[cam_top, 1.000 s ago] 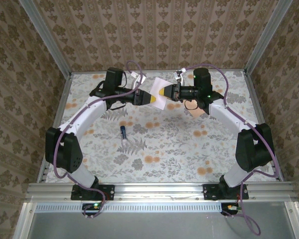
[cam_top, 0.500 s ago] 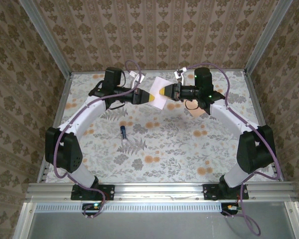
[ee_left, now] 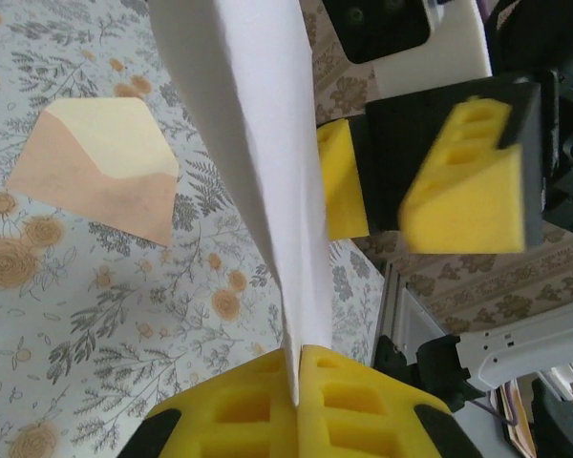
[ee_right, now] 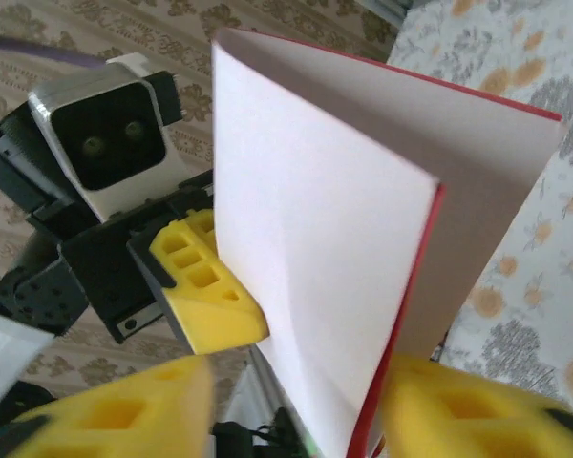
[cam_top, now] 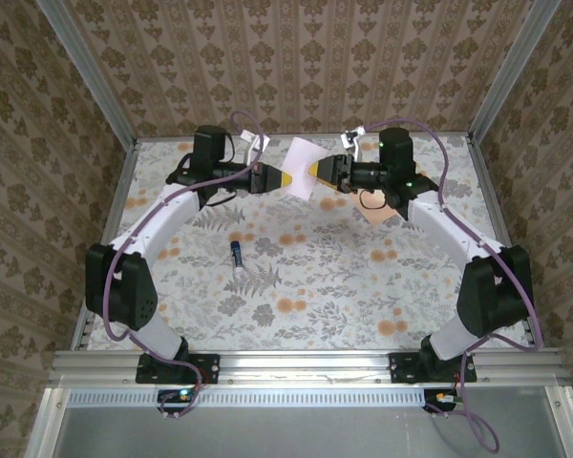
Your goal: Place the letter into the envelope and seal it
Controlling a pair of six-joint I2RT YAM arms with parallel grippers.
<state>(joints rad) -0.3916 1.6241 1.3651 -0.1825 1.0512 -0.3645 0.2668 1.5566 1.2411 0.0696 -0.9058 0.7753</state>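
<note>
The left gripper (ee_left: 296, 367) is pinched tight on one edge of the folded letter (ee_left: 258, 143), holding it aloft above the far edge of the table (cam_top: 315, 277). The right gripper (ee_right: 296, 405) faces it, jaws parted astride the same sheet and gripping nothing. The envelope (ee_left: 95, 176) lies flat near the far right corner. Held by one thin edge, the sheet could droop, twist or slip, and so miss the envelope's mouth.

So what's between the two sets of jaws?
The folded letter, held aloft: left jaws shut on its edge, right jaws open around the other edge. The top view shows it.
</note>
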